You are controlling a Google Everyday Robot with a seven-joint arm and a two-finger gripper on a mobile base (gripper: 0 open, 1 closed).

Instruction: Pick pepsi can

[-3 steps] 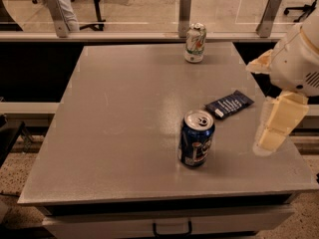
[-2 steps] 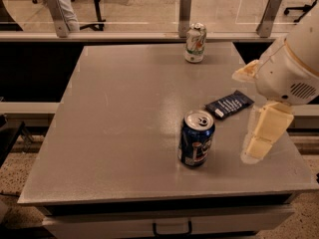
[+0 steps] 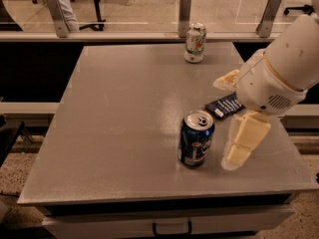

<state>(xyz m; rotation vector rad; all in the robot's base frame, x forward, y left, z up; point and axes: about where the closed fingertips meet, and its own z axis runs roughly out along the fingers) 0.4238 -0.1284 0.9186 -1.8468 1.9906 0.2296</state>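
Closer now than a second ago, the robot's hand (image 3: 224, 123) has swung in from the bench's right edge toward the dark blue aluminium pepsi can (image 3: 196, 138), which has not shifted. The pepsi can stands upright near the front of the grey metal bench (image 3: 124, 108), right of centre, with its silver top and pull tab facing up.

It is a thin-walled cylinder, smooth and a little slippery. It looks light enough to tip if knocked high, and I cannot tell whether it is full. Its walls would dent under a hard squeeze, so I would take it around the middle of the body, one finger on each side, with modest pressure.

The hand hovers just beside the can on its right, not touching it. Its two cream fingers (image 3: 244, 141) are spread apart and hold nothing; one points down at the bench and the other sits higher up.

Behind the hand lies a flat dark blue snack packet (image 3: 225, 105), close enough to be brushed. A white-and-green can (image 3: 195, 43) stands well apart at the far edge.
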